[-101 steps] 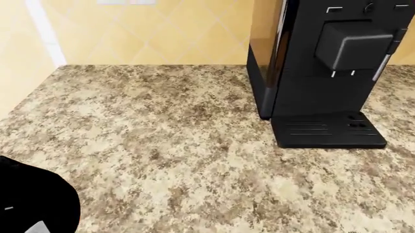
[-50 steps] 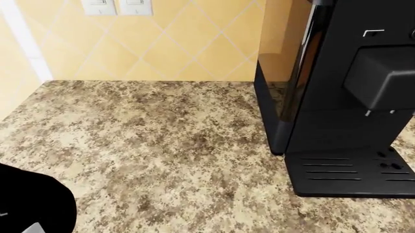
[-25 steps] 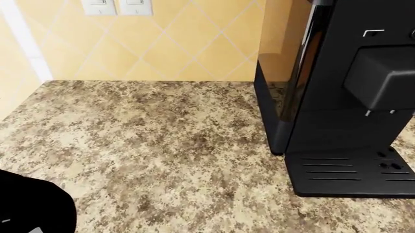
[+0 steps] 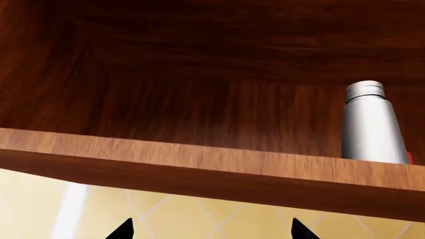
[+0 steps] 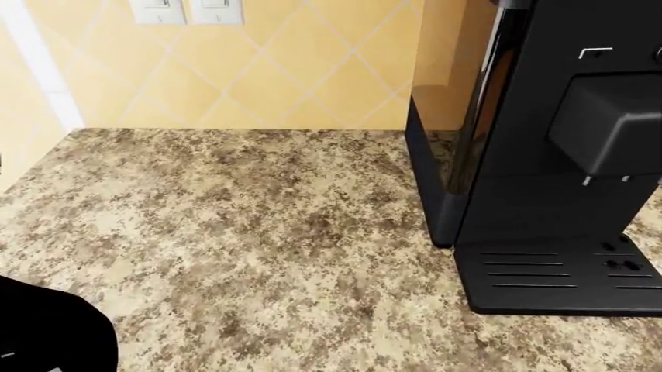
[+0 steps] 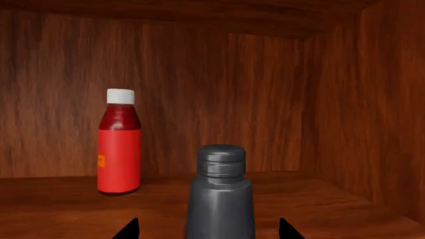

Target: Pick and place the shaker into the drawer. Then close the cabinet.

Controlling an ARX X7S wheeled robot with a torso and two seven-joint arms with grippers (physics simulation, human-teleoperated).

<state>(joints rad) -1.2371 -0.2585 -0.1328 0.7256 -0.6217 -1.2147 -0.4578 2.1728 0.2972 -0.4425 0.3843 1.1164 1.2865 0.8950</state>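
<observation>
step: reaching for shaker point(image 6: 220, 194) | right gripper point(image 6: 206, 230) spread, shaker between fingertips, seemingly untouched | next: clamp, withdraw | left gripper point(image 4: 211, 230) spread, empty

A black coffee machine point(image 5: 538, 155) stands at the right of the view from the head, its drip tray point(image 5: 559, 275) jutting forward at its foot. Behind the machine runs a yellow diamond-tiled wall point(image 5: 259, 70), and well to the machine's left, high on that wall, sit two white switch plates point(image 5: 186, 11). A red sauce bottle point(image 6: 119, 144) with a white cap stands upright on a wooden shelf point(image 6: 53, 199)
</observation>
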